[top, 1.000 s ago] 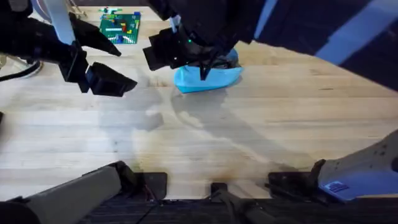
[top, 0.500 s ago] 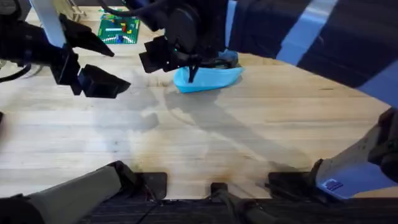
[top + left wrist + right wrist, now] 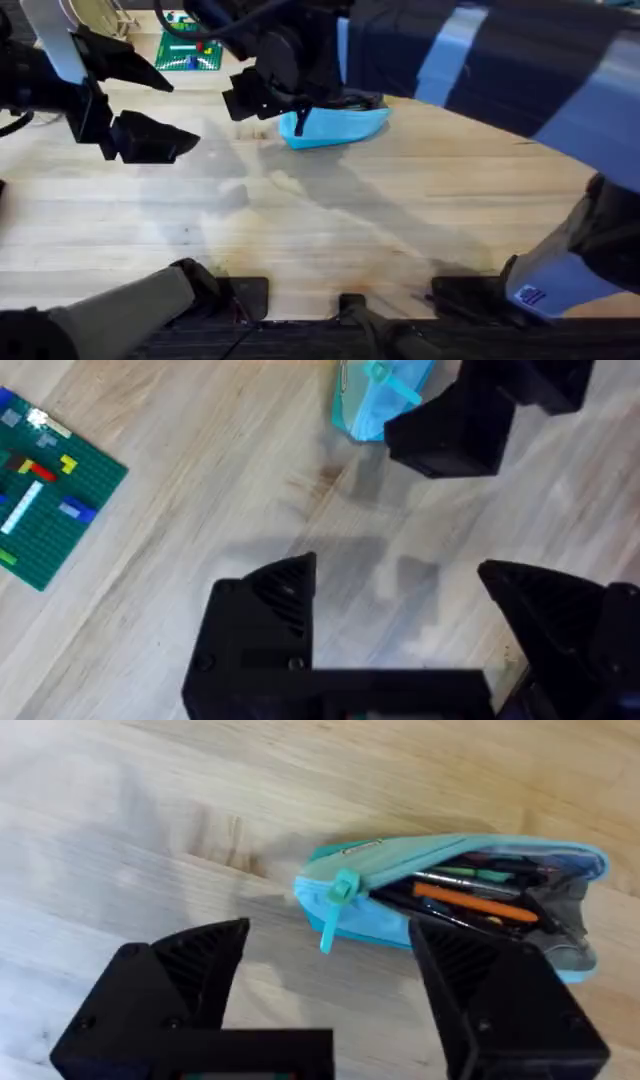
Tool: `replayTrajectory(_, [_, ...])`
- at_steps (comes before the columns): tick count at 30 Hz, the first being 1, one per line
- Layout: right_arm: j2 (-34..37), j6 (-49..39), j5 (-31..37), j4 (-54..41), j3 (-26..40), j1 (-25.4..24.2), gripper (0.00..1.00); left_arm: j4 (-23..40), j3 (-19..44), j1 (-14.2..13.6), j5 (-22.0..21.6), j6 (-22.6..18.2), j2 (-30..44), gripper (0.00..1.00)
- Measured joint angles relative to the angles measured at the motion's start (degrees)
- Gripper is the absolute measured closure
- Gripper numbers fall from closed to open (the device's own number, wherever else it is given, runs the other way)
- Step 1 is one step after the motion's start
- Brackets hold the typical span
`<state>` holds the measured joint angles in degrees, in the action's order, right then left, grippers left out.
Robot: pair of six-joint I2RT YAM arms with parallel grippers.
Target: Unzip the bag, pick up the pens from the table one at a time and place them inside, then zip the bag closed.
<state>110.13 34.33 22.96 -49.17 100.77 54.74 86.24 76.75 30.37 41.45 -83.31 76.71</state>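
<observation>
The light blue bag (image 3: 340,126) lies at the back middle of the table (image 3: 350,230). In the right wrist view the bag (image 3: 450,900) is unzipped over most of its length, and dark pens (image 3: 470,885) with an orange one lie inside. Its zip pull (image 3: 335,910) hangs at the closed end. My right gripper (image 3: 290,115) hovers open over that end, its gap (image 3: 330,970) just off the pull, holding nothing. My left gripper (image 3: 178,112) stands open and empty to the bag's left, over bare wood (image 3: 400,575); from there I see the bag (image 3: 375,405).
A green brick baseplate (image 3: 190,48) with small coloured bricks lies at the back left, also visible from the left wrist (image 3: 50,510). The right arm spans the table from the lower right to the bag. The front wood is bare.
My right gripper has shifted left along the bag toward its zip-pull end. The left arm has drifted slightly left, away from the bag. The bag has not moved.
</observation>
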Motion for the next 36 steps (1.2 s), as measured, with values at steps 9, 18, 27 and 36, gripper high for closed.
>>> replayTrajectory(9, [1.58,0.0,1.26,0.39,0.0,0.0,0.04,0.35,0.0,0.0,0.69,-0.35,0.0,0.007])
replayTrajectory(18, [5.07,0.0,3.39,1.2,0.02,0.0,0.051,0.35,0.0,0.0,0.83,-0.35,0.0,0.007])
replayTrajectory(27, [5.24,0.0,4.28,1.42,0.02,0.0,0.066,0.35,0.0,0.0,0.83,-0.35,0.0,0.008])
replayTrajectory(36, [5.24,0.0,4.5,2.89,0.02,0.0,0.09,0.35,0.0,0.0,0.85,-0.35,0.0,0.007])
